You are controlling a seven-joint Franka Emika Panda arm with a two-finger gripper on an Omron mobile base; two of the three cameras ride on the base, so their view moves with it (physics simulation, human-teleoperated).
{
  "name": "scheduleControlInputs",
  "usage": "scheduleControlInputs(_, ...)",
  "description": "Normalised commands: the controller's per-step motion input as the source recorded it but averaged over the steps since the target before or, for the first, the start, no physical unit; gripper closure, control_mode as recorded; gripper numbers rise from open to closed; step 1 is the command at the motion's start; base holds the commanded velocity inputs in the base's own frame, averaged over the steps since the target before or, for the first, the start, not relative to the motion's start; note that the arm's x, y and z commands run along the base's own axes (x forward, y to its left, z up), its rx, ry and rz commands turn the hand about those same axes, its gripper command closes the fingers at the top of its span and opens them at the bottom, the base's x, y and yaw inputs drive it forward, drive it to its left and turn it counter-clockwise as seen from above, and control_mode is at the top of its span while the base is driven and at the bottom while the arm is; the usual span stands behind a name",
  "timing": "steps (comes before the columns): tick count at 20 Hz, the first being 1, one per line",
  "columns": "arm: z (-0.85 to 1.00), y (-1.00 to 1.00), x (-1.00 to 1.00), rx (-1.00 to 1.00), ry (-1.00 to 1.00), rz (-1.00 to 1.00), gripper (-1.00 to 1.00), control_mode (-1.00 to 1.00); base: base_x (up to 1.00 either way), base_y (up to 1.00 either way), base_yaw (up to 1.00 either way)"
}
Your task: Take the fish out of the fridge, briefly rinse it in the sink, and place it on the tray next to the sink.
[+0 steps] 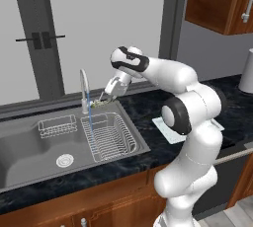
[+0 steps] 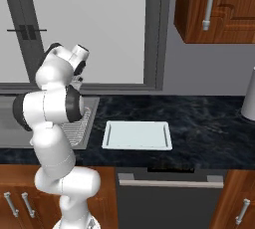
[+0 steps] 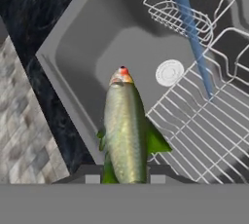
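The olive-green fish [image 3: 125,125] hangs over the sink [image 3: 116,33], held by its tail end between my fingertips, head pointing away. In the left base view the fish [image 1: 100,102] sits at my gripper [image 1: 105,98], just right of the blue water stream [image 1: 90,115] that falls from the curved faucet [image 1: 83,85] onto the right basin's wire rack [image 1: 109,137]. The gripper is shut on the fish. The pale tray [image 2: 137,135] lies on the dark counter right of the sink; part of the tray [image 1: 167,130] shows behind my arm. The fridge is out of view.
A small wire basket [image 1: 57,125] and the round drain [image 1: 64,160] lie in the left basin. A grey canister [image 2: 249,98] stands at the counter's far right. Wooden cabinets [image 2: 219,6] hang above it. The window [image 1: 104,23] is behind the sink.
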Motion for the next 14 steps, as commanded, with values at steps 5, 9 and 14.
scheduleControlInputs(5,-0.38,0.21,0.29,0.00,0.04,0.00,1.00,-1.00,0.00,0.00,0.00)
scheduleControlInputs(9,-0.13,0.12,0.52,0.00,0.00,0.00,1.00,-1.00,0.00,0.00,0.00)
scheduleControlInputs(14,-0.11,0.06,0.50,0.00,0.00,0.00,1.00,-1.00,0.00,0.00,0.00)
